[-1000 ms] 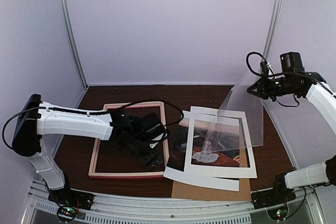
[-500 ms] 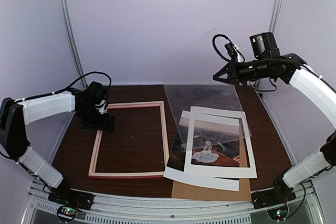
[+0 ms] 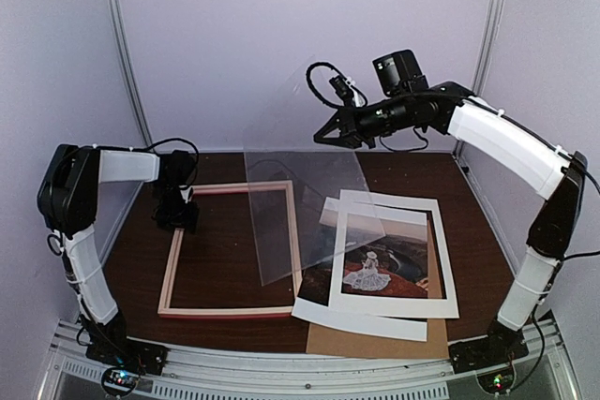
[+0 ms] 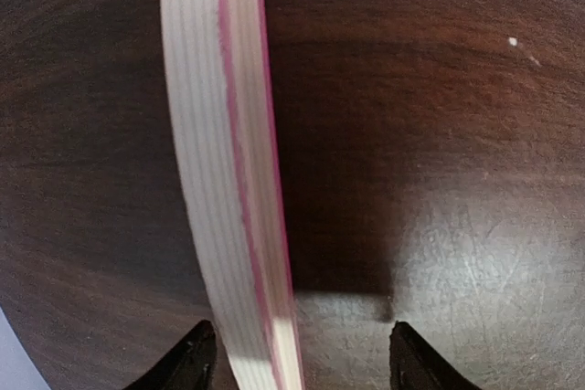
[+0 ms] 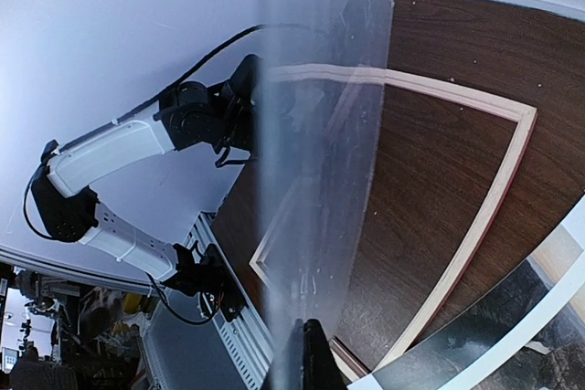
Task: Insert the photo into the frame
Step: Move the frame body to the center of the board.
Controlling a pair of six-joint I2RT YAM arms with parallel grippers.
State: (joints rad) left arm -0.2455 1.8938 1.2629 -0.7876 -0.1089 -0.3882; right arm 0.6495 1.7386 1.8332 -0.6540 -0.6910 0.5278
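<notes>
Left wrist: L gripper [image 4: 297, 364] jaws apart, straddling frame [image 4: 224, 162] rail, gap at one tip. Top external: R gripper [image 3: 323, 135] jaws clamped on clear sheet [image 3: 305, 217], tilted above frame's right rail

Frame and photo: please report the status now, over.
Left pincer open, astride frame rail. Right pincer shut on clear sheet, held over frame. Photo outside frame, under white mat.

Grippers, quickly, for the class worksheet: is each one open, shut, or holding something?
Left gripper: open, astride one side of the frame.
Right gripper: shut on the clear sheet.
</notes>
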